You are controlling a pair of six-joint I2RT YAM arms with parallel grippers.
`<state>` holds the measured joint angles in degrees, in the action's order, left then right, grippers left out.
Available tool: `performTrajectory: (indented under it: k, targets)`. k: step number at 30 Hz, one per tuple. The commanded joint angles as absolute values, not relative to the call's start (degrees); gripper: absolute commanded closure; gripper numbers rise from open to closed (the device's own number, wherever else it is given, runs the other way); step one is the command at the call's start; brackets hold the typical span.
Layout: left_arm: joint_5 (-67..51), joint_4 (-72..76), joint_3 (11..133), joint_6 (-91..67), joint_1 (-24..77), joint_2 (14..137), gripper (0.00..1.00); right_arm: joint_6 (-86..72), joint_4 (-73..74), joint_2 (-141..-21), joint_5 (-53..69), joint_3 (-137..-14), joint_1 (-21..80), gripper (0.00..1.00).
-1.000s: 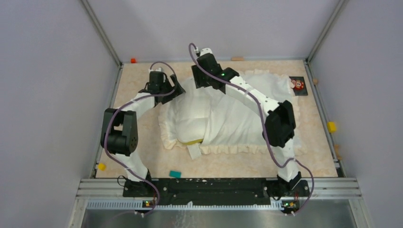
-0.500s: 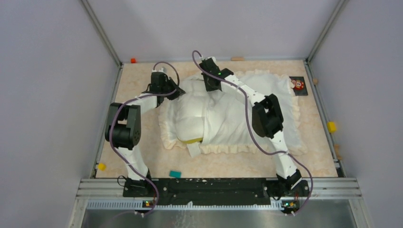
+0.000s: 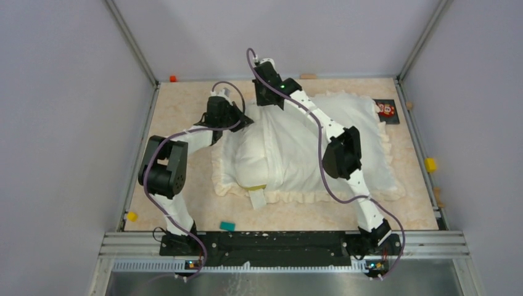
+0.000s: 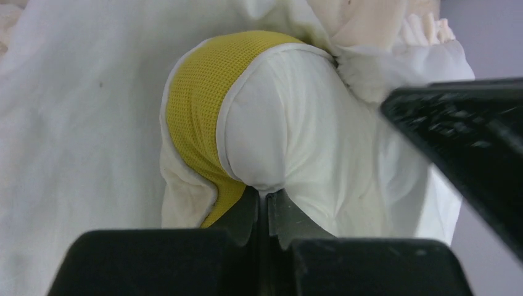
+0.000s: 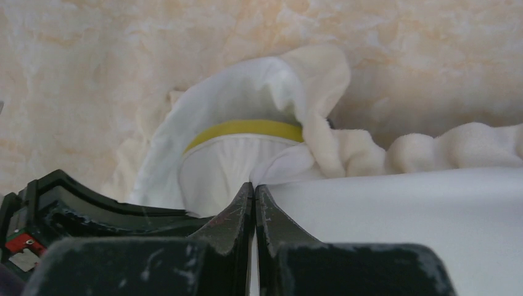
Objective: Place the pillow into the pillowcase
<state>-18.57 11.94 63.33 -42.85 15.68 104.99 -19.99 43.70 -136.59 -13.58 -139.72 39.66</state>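
Looking down from the top camera, the pillow shows as a plump quilted bulge filling the left half of the pillowcase, with a sliver of its yellow band exposed at the near edge. The left gripper and right gripper meet at the far-left corner. The likely failure here is the thin cover dragging across the marbled table with the cushion instead of sliding over it. In the left wrist view the jaws are pressed together on the pillow's rounded corner, just below where coarse yellow mesh wraps smooth white cloth. So small a pinch on springy stuffing could slip free under a tug. In the right wrist view the jaws are also closed, apparently nipping the limp cream hem of the pillowcase beside its soft, scalloped frills. The hem arches over the banded corner without covering it, and loose fabric like this could bunch or fold under and block the corner.
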Motion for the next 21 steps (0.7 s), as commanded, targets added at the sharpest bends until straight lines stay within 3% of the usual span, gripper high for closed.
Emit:
performTrajectory:
  k: [1,4,6,7,10,12,13,15,21]
  targets:
    - [-22.7,15.0,67.2,-48.7,17.1,106.5,1.00,-24.4,42.3,-135.1,-7.5,-141.6,42.3,1.00]
    - [-24.2,17.2,68.3,-50.2,16.7,109.4,1.00,-24.7,41.9,-134.6,-6.1,-141.4,42.2,1.00]
    - [-25.1,17.7,68.1,-50.7,16.7,109.6,0.91,-24.0,43.3,-134.5,-6.6,-142.6,42.2,1.00]
    - [-25.0,17.7,67.5,-50.4,16.5,108.8,0.84,-23.4,44.4,-134.2,-7.3,-142.9,42.2,0.93]
    - [-24.4,15.0,66.2,-48.0,14.9,105.6,0.62,-21.9,47.0,-131.2,-9.6,-141.8,42.2,0.56]
    - [-24.9,12.3,65.6,-46.4,13.5,103.2,0.47,-21.7,47.7,-127.0,-10.5,-138.0,42.5,0.46]
    - [-25.0,10.9,64.7,-45.4,12.9,101.5,0.38,-21.7,47.6,-124.4,-11.5,-135.1,42.7,0.44]
    - [-24.1,7.1,63.6,-42.8,12.1,98.0,0.28,-22.1,46.8,-119.0,-13.2,-127.1,43.5,0.44]
    - [-26.1,-0.6,55.1,-38.7,12.0,86.7,0.17,-26.3,42.7,-102.1,-19.8,-101.1,48.8,0.50]
